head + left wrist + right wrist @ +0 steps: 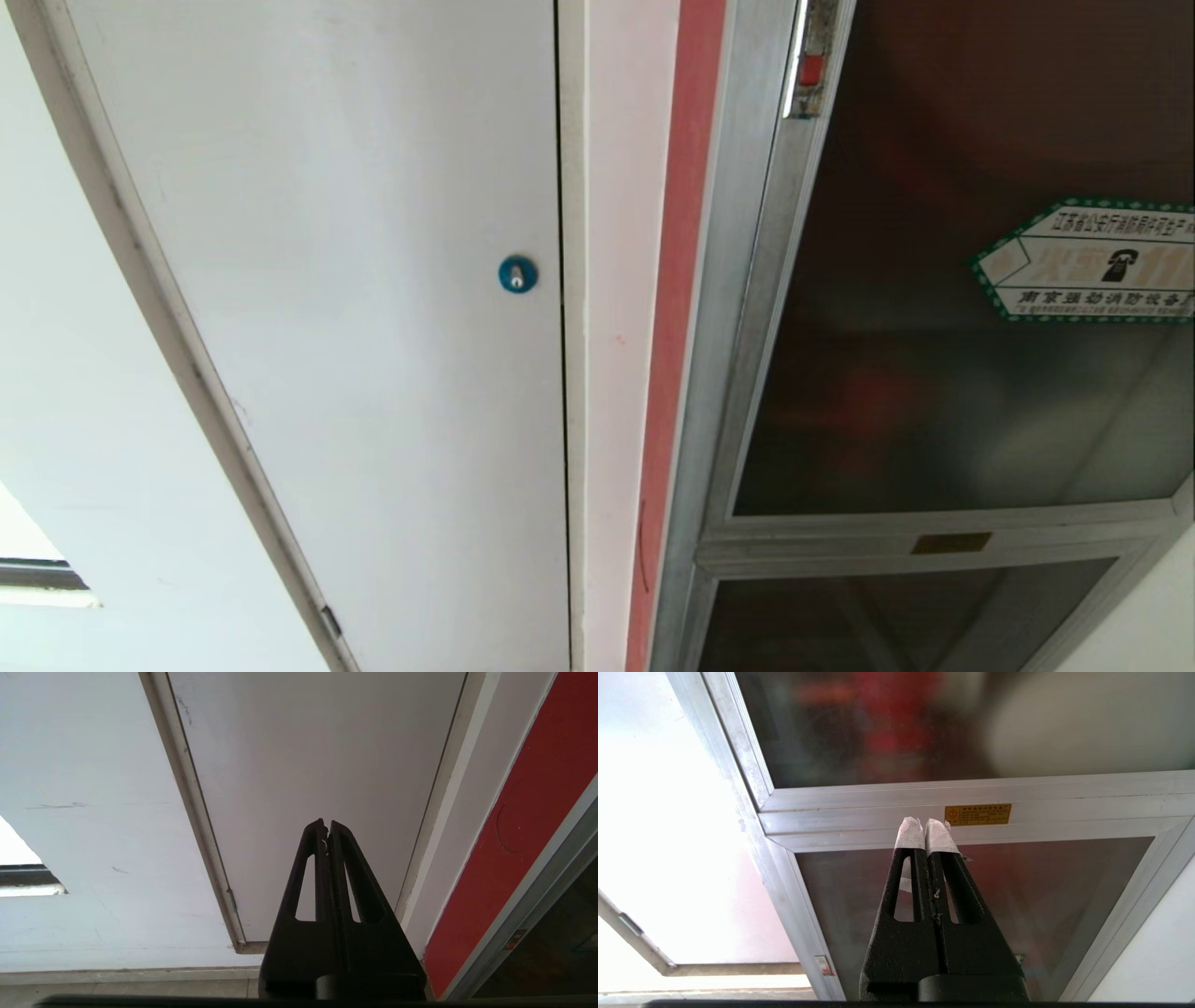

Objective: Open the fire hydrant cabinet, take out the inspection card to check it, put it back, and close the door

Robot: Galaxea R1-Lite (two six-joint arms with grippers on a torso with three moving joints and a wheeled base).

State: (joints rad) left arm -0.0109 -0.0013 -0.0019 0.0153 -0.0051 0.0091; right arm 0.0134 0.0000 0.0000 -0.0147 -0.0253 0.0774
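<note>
Door [952,373] shut w/ red latch [810,70]; brass plate [977,814] legible-ish only wrist-side.

The tall silver fire hydrant cabinet [738,280] is framed in brushed aluminium with a dull, streaked sheen, and its large dark tinted glass door [934,401] is smooth and glossy, carrying a green-bordered white hexagonal paper sticker [1088,261] at three o'clock and a small red plastic latch [810,70] at one o'clock. The plain white door [355,308] beside it looks matt, painted and smooth, with a glossy blue round lock [517,273]. The black left claw [327,828] is matt plastic, while the black right claw [928,828] has tips wrapped in rough white tape.
</note>
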